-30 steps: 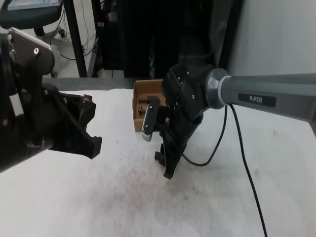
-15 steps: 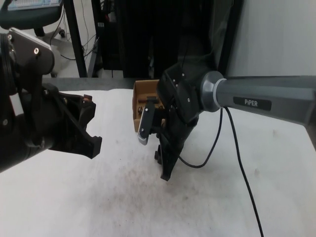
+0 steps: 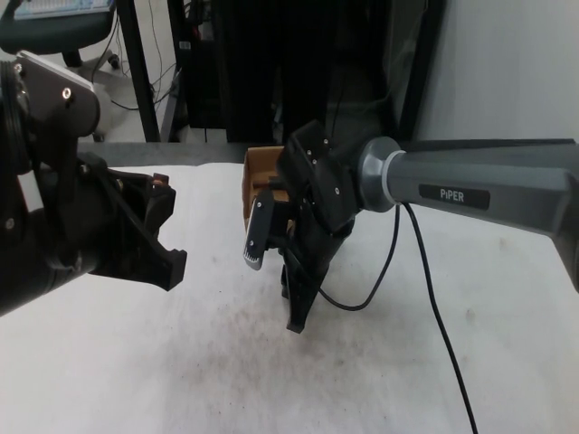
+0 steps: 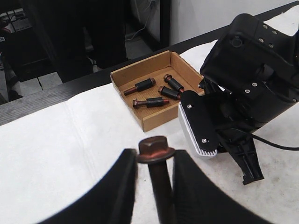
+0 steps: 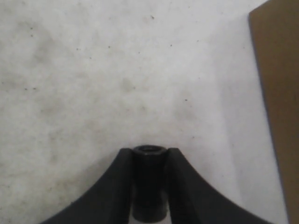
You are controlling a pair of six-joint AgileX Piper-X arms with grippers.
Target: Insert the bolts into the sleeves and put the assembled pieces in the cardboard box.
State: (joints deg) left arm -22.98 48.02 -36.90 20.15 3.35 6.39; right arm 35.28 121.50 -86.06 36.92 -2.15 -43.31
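Finished pieces [image 4: 148,102] lie in the box [image 4: 154,122]. My left pincer [image 4: 154,161] grips a bolt [image 4: 155,149], my right pincer [image 5: 149,156] a sleeve [image 5: 149,184] — not joined yet.

Dark bench [image 4: 42,100], top mostly covered by a white sheet [image 3: 181,362] that lies flat, with the bare dark strip showing along the far edge. Greyish-brown smudges [image 3: 244,325] mark the middle of the sheet. An open cardboard box [image 4: 159,119] sits on the sheet near its far edge. A black cable [image 3: 434,298] trails across the sheet's right part toward the near edge.
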